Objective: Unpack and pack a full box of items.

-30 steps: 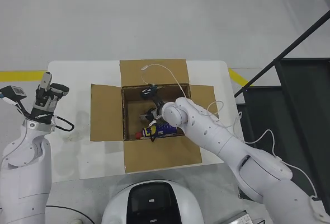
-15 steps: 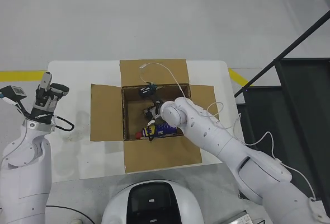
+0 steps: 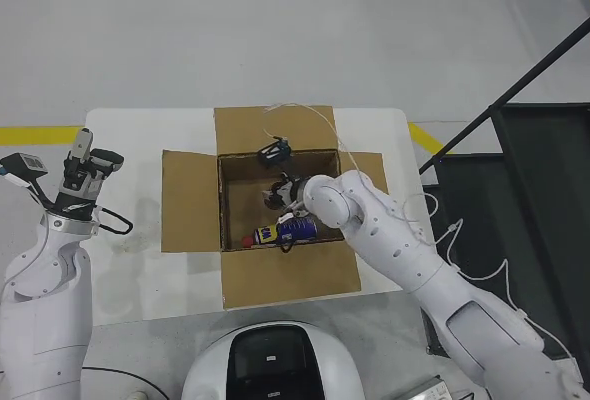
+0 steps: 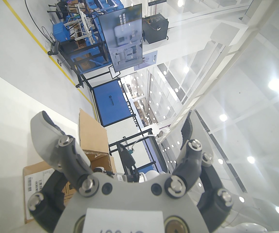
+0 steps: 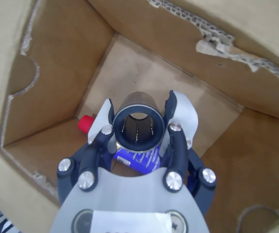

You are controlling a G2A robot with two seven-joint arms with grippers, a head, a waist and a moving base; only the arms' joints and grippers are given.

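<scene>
One short, hollow dark metal cylinder (image 5: pixel 138 127) sits pinched between the pads of the right gripper (image 5: pixel 140 103). It is held inside the open brown cardboard box (image 5: pixel 57 37), above a blue spray can with a red cap (image 5: pixel 149 158) that lies on the box floor.

The round, smooth cylinder could probably roll or slip from the pads and drop onto the can. The torn rim of the box could also catch the gripper on the way out. A white cable tied to the right arm's small black wrist camera at the box's far rim might snag the arm.

The right wrist view reveals the cylinder's bore, lined with rows of tiny balls. The top view adds that camera, the white counter (image 3: pixel 135 150) and the left gripper (image 3: pixel 90 165), raised left of the box. The left wrist view shows the left gripper spread wide and empty.
</scene>
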